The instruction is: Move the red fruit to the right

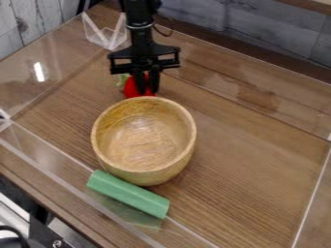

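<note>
Green block (128, 196): lies near the tabletop's front edge, left of middle, just beside the bowl; no part in the task.
Red fruit (134, 85): at the back left part of the tabletop, just behind the wooden bowl's far rim, mostly hidden between the fingers.
Gripper (141, 77): points straight down, jaws drawn together and clamped on the red fruit.
Wooden bowl (142, 139): upright, empty, about mid-tabletop.
Progress: the grasp looks made; the carry to the right and the release are yet to do. Whether the fruit is off the surface I cannot tell.
Tabletop (246, 145): brown wood grain, bare to the right of the bowl, ringed by a low clear wall.
Room: grey planks behind the back edge.
</note>
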Robot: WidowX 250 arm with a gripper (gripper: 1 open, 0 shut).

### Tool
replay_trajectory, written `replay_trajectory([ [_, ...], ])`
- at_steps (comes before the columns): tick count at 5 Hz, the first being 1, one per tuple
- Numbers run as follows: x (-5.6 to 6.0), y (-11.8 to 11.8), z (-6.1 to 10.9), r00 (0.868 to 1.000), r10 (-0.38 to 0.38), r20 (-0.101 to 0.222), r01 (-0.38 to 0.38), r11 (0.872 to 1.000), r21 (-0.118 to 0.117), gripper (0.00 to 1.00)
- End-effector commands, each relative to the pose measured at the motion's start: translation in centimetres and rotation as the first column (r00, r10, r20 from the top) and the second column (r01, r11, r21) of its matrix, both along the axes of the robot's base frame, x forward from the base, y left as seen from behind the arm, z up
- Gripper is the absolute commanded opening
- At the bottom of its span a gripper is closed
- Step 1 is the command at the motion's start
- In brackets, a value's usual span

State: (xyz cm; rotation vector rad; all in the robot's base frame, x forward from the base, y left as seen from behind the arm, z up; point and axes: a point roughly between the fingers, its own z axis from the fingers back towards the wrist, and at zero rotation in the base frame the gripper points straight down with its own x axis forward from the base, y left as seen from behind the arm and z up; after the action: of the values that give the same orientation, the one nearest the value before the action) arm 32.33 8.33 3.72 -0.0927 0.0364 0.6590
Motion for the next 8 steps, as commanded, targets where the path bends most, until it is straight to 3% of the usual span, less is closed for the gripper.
replay_trajectory([
  [1,1.6,-0.3,5.2,0.995,-0.002,0.103,0.003,1.000,-0.010,0.00],
  [3,0.4,-3.9,10.0,0.991,0.006,0.130,0.004,0.997,-0.077,0.00],
  [5,-1.5,-8.4,8.4,0.992,-0.051,0.112,0.061,0.995,-0.081,0.00],
  [6,-1.9,-11.5,8.9,0.989,-0.097,0.110,0.107,0.991,-0.086,0.00],
  [7,-2.7,-15.0,8.4,0.981,-0.169,0.093,0.177,0.980,-0.086,0.00],
  [8,-4.1,-17.2,6.8,0.961,-0.266,0.076,0.272,0.959,-0.082,0.00],
])
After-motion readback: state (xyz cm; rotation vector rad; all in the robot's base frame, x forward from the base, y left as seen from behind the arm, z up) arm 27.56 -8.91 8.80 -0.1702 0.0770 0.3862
